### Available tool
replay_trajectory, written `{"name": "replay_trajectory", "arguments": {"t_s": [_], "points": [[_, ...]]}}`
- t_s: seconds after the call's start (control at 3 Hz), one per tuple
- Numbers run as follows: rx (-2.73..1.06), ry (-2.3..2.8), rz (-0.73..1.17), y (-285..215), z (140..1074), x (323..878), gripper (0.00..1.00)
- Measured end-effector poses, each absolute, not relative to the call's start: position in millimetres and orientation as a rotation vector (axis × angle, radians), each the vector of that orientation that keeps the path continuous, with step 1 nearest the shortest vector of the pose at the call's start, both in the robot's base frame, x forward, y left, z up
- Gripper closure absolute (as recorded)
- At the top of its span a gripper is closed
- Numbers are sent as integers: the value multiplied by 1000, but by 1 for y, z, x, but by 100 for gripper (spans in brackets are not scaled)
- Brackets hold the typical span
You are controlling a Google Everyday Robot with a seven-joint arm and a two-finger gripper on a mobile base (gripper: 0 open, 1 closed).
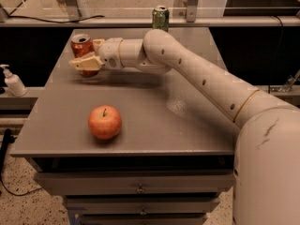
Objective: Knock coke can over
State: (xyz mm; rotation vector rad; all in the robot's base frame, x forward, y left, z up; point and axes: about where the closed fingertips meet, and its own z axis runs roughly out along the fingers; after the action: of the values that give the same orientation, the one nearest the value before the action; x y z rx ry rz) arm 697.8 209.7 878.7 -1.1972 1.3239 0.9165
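The coke can (81, 45), red-orange with a silver top, stands upright at the far left of the grey table (154, 130). My gripper (90, 54) reaches in from the right and is up against the can. One cream finger (86, 63) crosses in front of the can's lower half, and the other (98, 43) sits just to its right. The fingers are spread apart and the can's base shows below the near finger.
A red apple (105, 122) sits near the table's front left. A green can (160, 18) stands at the far edge, behind my arm. A white pump bottle (13, 81) stands on a ledge left of the table. Drawers run below the tabletop.
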Motion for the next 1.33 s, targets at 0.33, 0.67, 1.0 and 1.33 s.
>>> {"name": "replay_trajectory", "arguments": {"t_s": [0.33, 0.67, 1.0, 1.33], "points": [[-1193, 1322, 910, 210, 879, 699, 64], [-1198, 1336, 894, 202, 884, 701, 87], [-1223, 1363, 837, 178, 897, 701, 100], [-1298, 1404, 735, 145, 911, 691, 100]]}}
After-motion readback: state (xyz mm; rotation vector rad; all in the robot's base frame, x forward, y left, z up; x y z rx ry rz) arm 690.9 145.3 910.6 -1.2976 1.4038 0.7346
